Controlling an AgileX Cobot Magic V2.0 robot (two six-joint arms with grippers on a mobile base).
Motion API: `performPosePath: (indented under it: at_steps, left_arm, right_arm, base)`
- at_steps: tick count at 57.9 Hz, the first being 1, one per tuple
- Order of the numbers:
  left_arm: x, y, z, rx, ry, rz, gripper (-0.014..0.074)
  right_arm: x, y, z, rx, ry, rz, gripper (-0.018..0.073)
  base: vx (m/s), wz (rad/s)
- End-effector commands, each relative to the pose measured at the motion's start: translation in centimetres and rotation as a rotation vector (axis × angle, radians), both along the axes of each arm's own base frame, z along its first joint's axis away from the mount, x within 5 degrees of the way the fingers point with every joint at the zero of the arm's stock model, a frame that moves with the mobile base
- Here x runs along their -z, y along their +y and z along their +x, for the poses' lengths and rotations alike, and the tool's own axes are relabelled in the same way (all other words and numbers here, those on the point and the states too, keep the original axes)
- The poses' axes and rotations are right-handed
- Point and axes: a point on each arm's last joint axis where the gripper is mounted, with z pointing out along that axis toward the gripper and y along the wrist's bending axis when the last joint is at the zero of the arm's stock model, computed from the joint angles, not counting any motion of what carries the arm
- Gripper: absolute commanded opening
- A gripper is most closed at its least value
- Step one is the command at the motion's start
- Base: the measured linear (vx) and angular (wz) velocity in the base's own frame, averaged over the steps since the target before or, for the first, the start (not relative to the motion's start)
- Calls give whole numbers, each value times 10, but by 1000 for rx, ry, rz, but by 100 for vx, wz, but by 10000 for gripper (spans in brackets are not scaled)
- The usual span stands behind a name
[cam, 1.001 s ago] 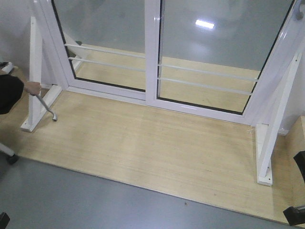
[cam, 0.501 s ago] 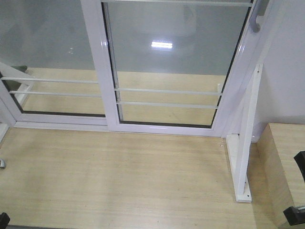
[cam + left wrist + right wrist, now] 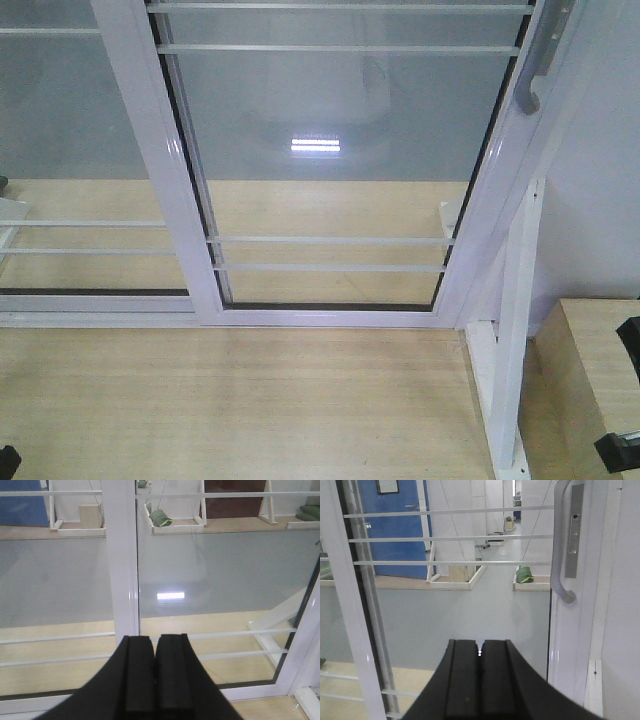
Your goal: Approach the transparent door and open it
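Note:
The transparent door [image 3: 330, 160] fills the front view: clear glass in a glossy white frame with thin white bars across it. Its right stile lies against the right jamb. The curved grey handle [image 3: 540, 60] is at the top right. In the right wrist view the handle [image 3: 561, 545] and its lock plate [image 3: 572, 530] stand above and to the right of my right gripper [image 3: 480, 642], which is shut and empty, short of the glass. My left gripper [image 3: 154, 639] is shut too, holding nothing. It faces the door's left stile [image 3: 120, 555] and lower bars.
A white stand frame with a brace [image 3: 510, 350] rises at the right of the door, with a low wooden box [image 3: 600, 350] beside it. Light wooden flooring [image 3: 250, 400] runs up to the bottom rail. A second glass panel [image 3: 70, 130] sits to the left.
The view has closed in on the door and shifted right. The handle now shows larger at the upper right. The person with a tool at the left has dropped out of view.

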Motion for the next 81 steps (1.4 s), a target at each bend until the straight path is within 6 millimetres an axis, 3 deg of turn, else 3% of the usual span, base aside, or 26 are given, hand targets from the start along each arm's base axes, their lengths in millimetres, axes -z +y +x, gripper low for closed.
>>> performPosePath:
  at_steps: [1,41,81]
  left_arm:
    - [-5,0,1,-4,-83,-22,3]
    - [-5,0,0,-4,-84,-22,3]
    - [-3,0,3,-1,-35,-17,3]
  right_arm:
    - [-7,-1,-1,6,-92,9,-3]
    - [-7,-1,-1,6,-92,9,-3]
    - [-4,0,1,5,-45,0,-3]
  base:
    - [29,-3]
    - [20,-2]
    - [0,0]
